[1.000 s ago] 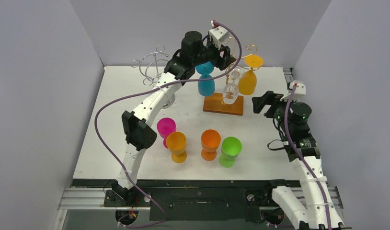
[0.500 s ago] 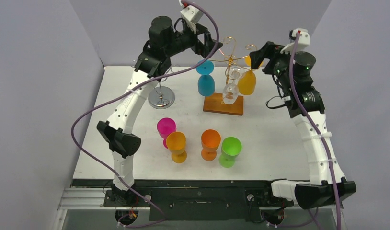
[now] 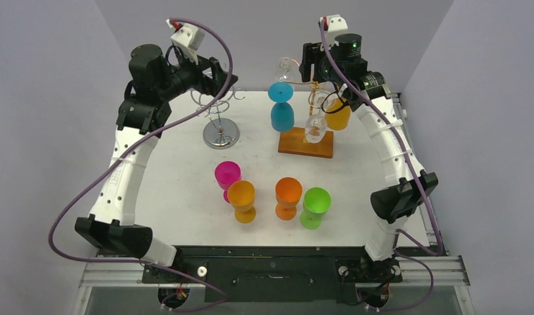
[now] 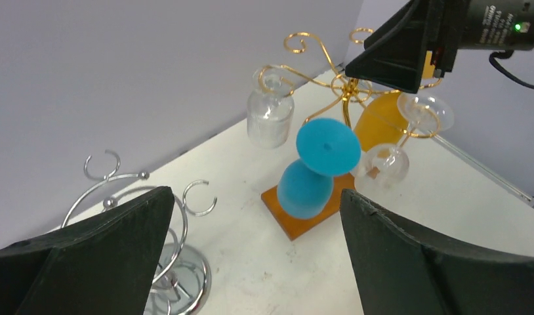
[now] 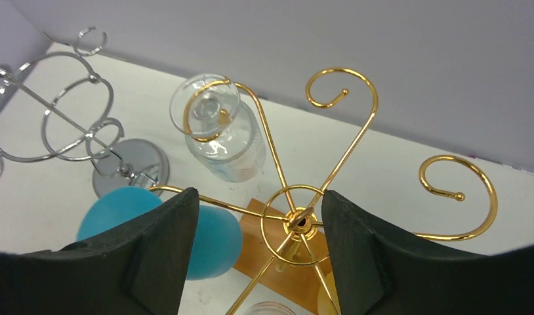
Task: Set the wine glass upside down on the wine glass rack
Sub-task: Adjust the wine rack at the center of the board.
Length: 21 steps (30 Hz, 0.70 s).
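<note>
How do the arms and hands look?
The left arm and right arm have white links and black joints. A purple cable runs along each to a white camera box at the wrist. The left hand and right hand each have two black wedge-shaped fingers. A green light shows on the right wrist.

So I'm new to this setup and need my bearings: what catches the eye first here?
The gold wire rack on its wooden base stands out at the table's far middle, hung with an upside-down blue plastic glass and clear glasses. Nearer, four bright plastic goblets stand upright: pink, amber, orange, green. A bare silver wire rack stands to its left.
</note>
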### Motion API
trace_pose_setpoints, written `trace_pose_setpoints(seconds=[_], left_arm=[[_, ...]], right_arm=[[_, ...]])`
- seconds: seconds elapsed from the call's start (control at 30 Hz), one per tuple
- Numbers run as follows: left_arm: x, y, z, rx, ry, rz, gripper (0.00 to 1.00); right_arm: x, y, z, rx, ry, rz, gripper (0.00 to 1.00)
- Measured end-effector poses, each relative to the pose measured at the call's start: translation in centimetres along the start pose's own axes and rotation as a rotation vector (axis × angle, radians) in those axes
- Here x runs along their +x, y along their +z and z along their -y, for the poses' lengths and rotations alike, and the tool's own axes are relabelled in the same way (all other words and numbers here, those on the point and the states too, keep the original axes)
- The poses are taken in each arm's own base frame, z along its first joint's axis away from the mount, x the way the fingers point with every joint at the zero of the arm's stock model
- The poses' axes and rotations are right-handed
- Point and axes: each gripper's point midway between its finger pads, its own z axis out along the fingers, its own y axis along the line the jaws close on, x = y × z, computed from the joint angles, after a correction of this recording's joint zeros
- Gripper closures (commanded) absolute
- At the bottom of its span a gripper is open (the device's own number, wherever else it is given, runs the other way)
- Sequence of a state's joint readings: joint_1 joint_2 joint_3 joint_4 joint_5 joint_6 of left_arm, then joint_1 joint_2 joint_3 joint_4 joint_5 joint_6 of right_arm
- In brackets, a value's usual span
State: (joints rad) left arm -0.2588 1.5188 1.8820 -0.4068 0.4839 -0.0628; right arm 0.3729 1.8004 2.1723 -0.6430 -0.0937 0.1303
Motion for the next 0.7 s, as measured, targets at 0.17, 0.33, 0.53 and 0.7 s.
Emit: trace_pose_setpoints(seconds=[0.17,0.33,0.53,0.7], left_arm=[[2.0,-3.1,0.2,-0.018,0.001,-0.043,0.04],[2.9,-5.0,1.2,-0.005,0.018,-0.065,0.04],[3.0,-5.7,1.8,0.013,0.034,-0.069,0.03],[3.7,-5.6,1.8,0.018,0.026,-0.086,0.03]], right_arm=[[1.8,1.3,1.9,0.040,-0.010,-0.068,0.40],[-0.4,0.7,6.5,0.099,0.089,-0.002,0.41],[-1.5,0.4,10.6,0.150,0.179,0.045,0.44],[-0.6,2.0,11.1,0.084,0.284,0.041,0.53]])
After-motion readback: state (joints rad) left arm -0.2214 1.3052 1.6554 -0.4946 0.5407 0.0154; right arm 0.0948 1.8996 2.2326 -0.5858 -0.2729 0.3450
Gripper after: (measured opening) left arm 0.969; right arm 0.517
